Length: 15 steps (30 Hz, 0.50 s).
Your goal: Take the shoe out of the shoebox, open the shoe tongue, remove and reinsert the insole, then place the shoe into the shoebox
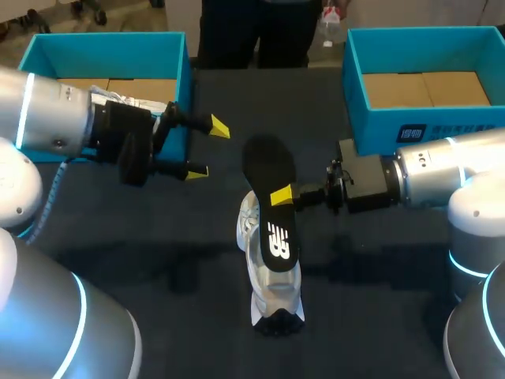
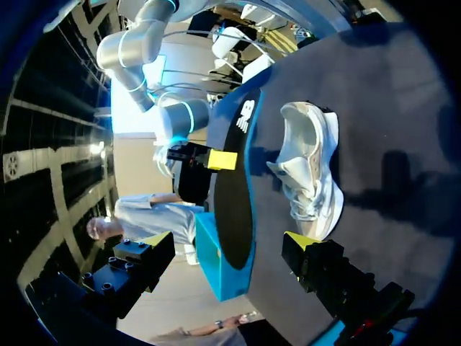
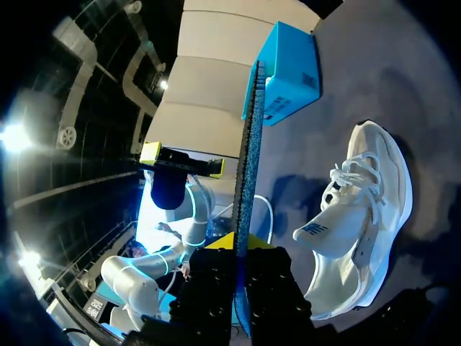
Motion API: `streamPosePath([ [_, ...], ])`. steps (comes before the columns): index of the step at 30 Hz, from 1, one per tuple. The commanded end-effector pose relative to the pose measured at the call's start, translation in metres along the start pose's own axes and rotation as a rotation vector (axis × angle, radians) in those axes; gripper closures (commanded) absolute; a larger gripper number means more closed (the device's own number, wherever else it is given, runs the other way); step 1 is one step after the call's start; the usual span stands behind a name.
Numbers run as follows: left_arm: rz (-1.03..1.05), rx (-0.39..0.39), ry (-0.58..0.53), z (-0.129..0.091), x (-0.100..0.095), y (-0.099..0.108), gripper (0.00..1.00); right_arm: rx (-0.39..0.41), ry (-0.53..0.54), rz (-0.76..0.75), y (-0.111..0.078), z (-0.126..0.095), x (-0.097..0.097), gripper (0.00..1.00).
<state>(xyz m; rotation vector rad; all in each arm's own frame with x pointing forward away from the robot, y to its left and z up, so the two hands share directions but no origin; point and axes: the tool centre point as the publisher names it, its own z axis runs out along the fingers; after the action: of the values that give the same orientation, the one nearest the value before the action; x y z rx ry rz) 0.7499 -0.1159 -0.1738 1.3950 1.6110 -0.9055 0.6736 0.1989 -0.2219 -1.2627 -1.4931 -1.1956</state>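
Shoe: the white lace-up sneaker (image 1: 268,294) is sitting on the dark tabletop (image 1: 158,260) around the middle, outside both boxes, with one end pointing near and the other far. In the right wrist view (image 3: 360,216) its tongue is folded out and its opening is showing.

Insole: the flat black foam insole (image 1: 270,170) is out of the shoe and is being held over it, its length running from near to far. In the right wrist view it is showing edge-on (image 3: 245,166).

Right gripper: the right gripper (image 1: 284,196) is coming in from the right, and its fingers are pinching the insole from two sides at its right edge, one yellow tip resting on top.

Left gripper: the left gripper (image 1: 209,148) is hovering to the left of the insole, fingers spread wide and gripping nothing. In its own view (image 2: 229,241) the insole is standing ahead of it.

Left box: the blue cardboard shoebox (image 1: 177,47) is standing at the far left, just behind the left arm.

Right box: a second blue cardboard shoebox (image 1: 355,87) is standing open at the far right.
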Motion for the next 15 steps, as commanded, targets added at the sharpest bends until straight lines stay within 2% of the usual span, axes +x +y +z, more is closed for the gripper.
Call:
streamPosePath([
  [1,0.108,-0.010,-0.151,0.0121,0.0168,-0.0144,0.00,-0.002,-0.001,0.000,-0.0005,0.0021,-0.0002,1.00],
  [3,0.113,-0.040,-0.176,0.0120,0.0211,-0.0122,0.00,-0.002,-0.001,0.000,-0.0005,0.0021,-0.0002,1.00],
  [13,0.112,-0.033,-0.173,0.0091,0.0218,-0.0100,0.00,-0.002,-0.001,0.000,-0.0005,0.0021,-0.0002,1.00],
  [15,0.133,-0.036,-0.204,0.0165,0.0241,-0.0135,0.00,-0.002,-0.001,0.000,-0.0005,0.0021,-0.0002,1.00],
])
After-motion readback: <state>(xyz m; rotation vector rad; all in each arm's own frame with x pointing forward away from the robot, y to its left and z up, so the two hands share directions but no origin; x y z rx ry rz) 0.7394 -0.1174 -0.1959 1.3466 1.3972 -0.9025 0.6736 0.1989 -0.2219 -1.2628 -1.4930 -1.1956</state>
